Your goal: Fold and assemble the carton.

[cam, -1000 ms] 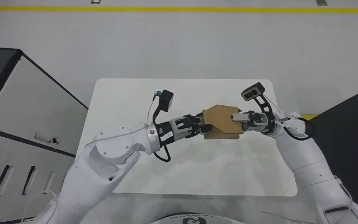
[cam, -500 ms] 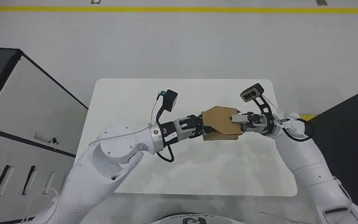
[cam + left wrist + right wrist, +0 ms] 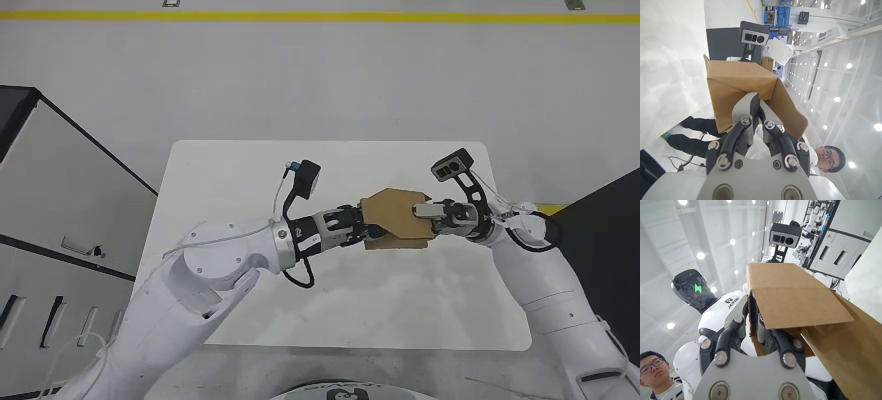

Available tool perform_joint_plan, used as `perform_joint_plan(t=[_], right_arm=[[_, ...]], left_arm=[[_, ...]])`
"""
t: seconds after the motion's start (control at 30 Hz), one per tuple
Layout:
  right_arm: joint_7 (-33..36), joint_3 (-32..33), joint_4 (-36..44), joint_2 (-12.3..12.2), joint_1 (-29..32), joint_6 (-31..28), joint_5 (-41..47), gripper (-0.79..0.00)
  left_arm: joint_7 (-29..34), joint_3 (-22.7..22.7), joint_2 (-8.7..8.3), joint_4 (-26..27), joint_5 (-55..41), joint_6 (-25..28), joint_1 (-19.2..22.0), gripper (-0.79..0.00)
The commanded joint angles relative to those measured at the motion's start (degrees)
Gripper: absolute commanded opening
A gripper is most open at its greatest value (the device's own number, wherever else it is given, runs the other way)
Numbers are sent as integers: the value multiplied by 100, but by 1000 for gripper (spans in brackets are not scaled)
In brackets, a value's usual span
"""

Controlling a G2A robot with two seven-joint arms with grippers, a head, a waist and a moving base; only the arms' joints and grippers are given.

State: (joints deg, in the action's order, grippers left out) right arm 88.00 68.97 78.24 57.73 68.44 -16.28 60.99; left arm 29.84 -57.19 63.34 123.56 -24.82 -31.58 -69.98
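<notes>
Carton: brown, held aloft over the worktop between both claws. Left claw: clamped on a panel edge at one end. Right claw: clamped on a wall at the other. Progress: body judged squared up; end flaps seen loose, closing judged outstanding.

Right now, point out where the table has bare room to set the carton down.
Bare: the far strip of the table beyond the carton, the far-left corner, and the near strip between both arms. Crowded: mid-table, where the left gripper and right gripper clamp the carton.
</notes>
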Motion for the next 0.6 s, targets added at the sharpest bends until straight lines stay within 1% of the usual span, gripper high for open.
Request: perform_joint_plan(t=[0.0, 0.3, 0.57], right_arm=[[0, -17, -11, 0, -11, 0, -5, -785], [0, 74, -178, 11, -44, 0, 154, -785], [0, -42, -135, 33, -66, 0, 93, -785]], left_arm=[[2, 22, 8, -26, -8, -6, 30, -785], [-13, -50, 16, -49, -26, -19, 64, -785], [85, -18, 24, -87, -6, -51, 111, -785]])
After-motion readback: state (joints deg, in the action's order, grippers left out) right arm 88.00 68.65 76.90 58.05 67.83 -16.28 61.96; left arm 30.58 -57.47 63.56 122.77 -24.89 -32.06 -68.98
